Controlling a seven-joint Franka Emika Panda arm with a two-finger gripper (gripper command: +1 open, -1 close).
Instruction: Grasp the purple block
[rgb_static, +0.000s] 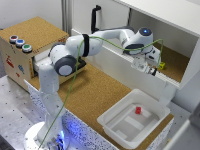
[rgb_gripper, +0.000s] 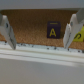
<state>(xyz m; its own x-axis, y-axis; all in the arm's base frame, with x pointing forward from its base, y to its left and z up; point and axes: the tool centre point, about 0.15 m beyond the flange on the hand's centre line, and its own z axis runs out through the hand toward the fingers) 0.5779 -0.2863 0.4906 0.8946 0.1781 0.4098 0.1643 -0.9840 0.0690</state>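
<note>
The arm (rgb_static: 75, 50) reaches from its base at the exterior view's left across the table (rgb_static: 100, 95) to a shelf (rgb_static: 175, 62) on the right, where the gripper (rgb_static: 148, 69) hangs at the shelf's front edge. Two blocks sit on that shelf, one block (rgb_gripper: 54, 30) between the open fingers (rgb_gripper: 71, 27) and farther back, its neighbour (rgb_gripper: 78, 35) just beside it. A bin (rgb_static: 122, 131) rests on the table below the shelf with a small piece (rgb_static: 138, 110) in it, and a box (rgb_static: 30, 37) stands behind the arm at the left.

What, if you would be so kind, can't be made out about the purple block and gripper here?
- Purple block: hidden in the exterior view behind the gripper; shown only in the wrist view.
- Yellow block: partly covered by a finger in the wrist view.
- Letter on the purple block: blurred, seemingly an A.
- Red object in the white bin: too small to identify.
</note>
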